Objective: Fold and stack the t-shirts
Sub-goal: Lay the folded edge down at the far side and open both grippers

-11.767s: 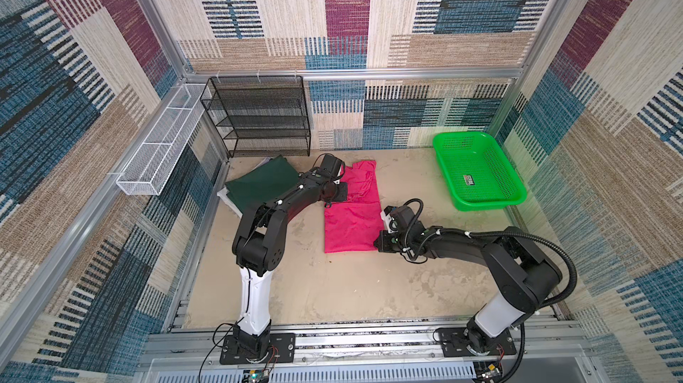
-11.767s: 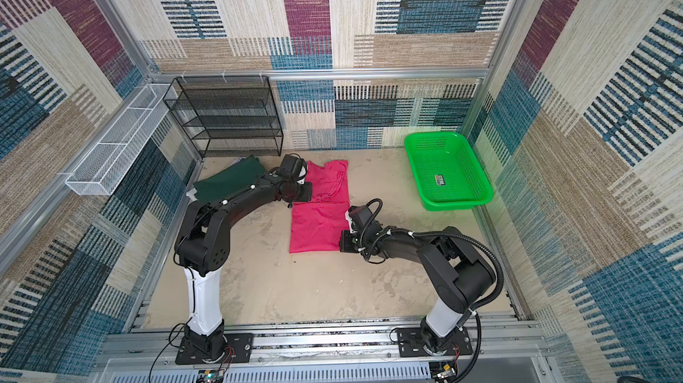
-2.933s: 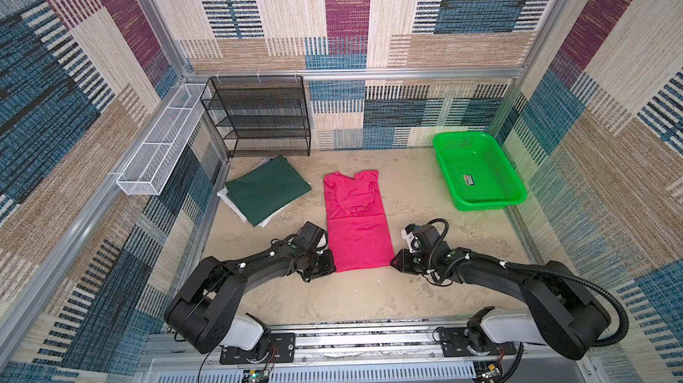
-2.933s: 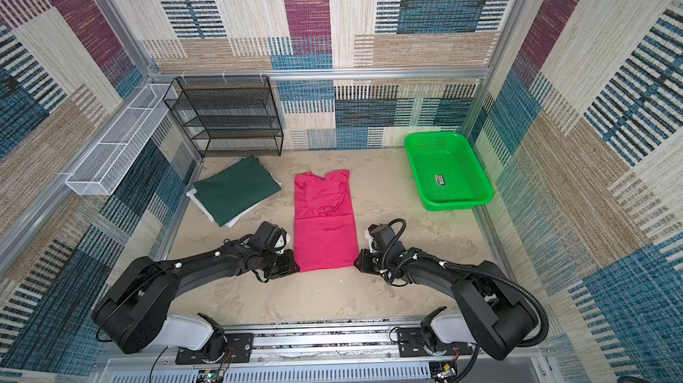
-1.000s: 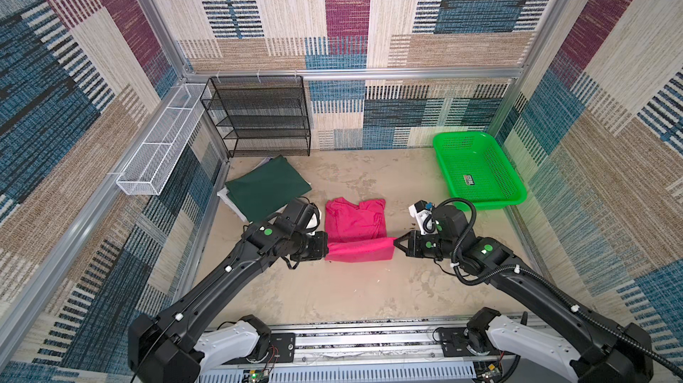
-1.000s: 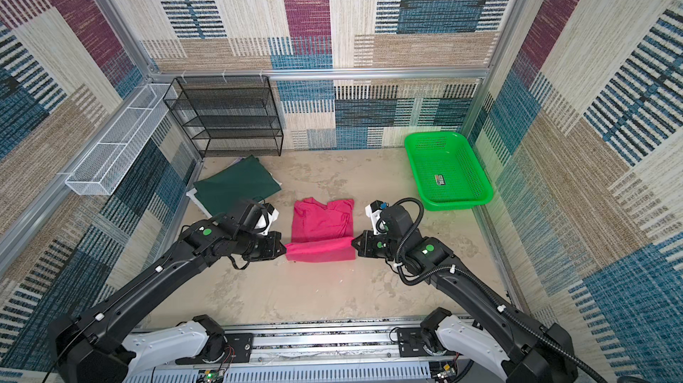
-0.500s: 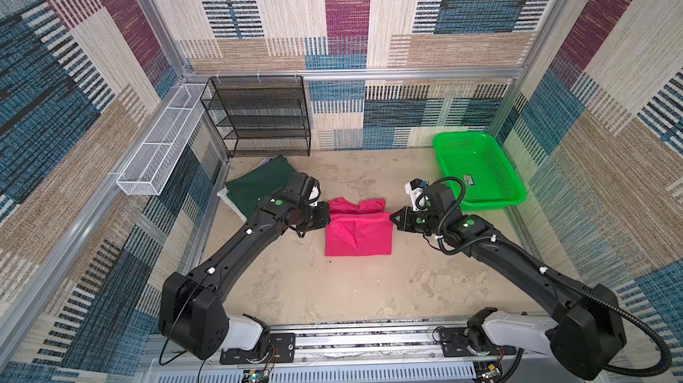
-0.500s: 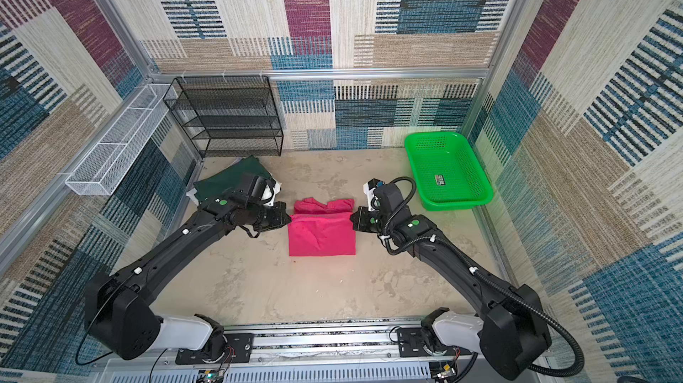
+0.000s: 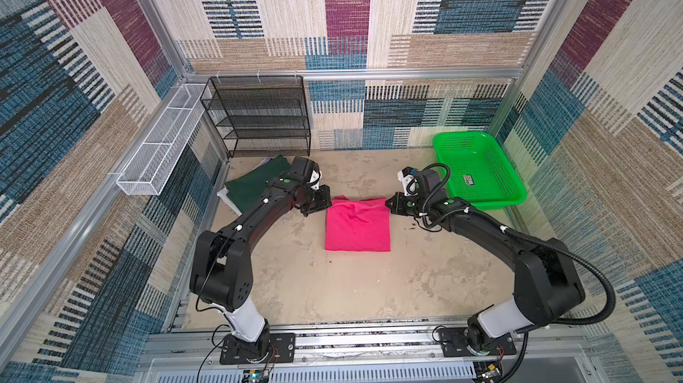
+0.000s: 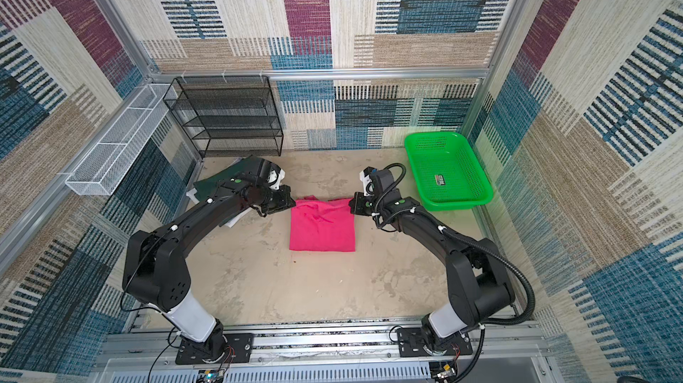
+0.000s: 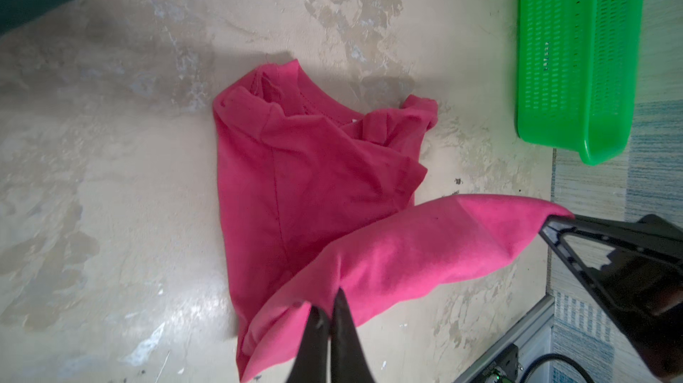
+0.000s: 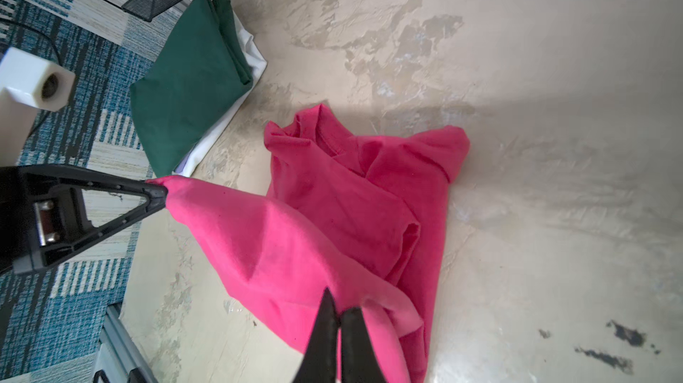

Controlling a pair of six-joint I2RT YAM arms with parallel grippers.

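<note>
Bright pink cloth t-shirt (image 9: 357, 227) lies folded over mid-way on the beige tabletop (image 9: 332, 288), top layer's far edge lifted. We have the left gripper (image 9: 326, 204) clamped on its far-left corner and the right gripper (image 9: 388, 205) clamped on the far-right corner; we see cloth pinched between closed jaws in both wrist views. Folded dark green t-shirt (image 12: 188, 85) lies on a white t-shirt (image 12: 255, 55) near the black mesh rack (image 9: 258, 115), apart from the pink one. Bright green perforated plastic basket (image 9: 476, 174) sits far right.

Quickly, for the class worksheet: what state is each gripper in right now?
The left gripper: shut on one corner of the pink t-shirt.
The right gripper: shut on another corner of it.
</note>
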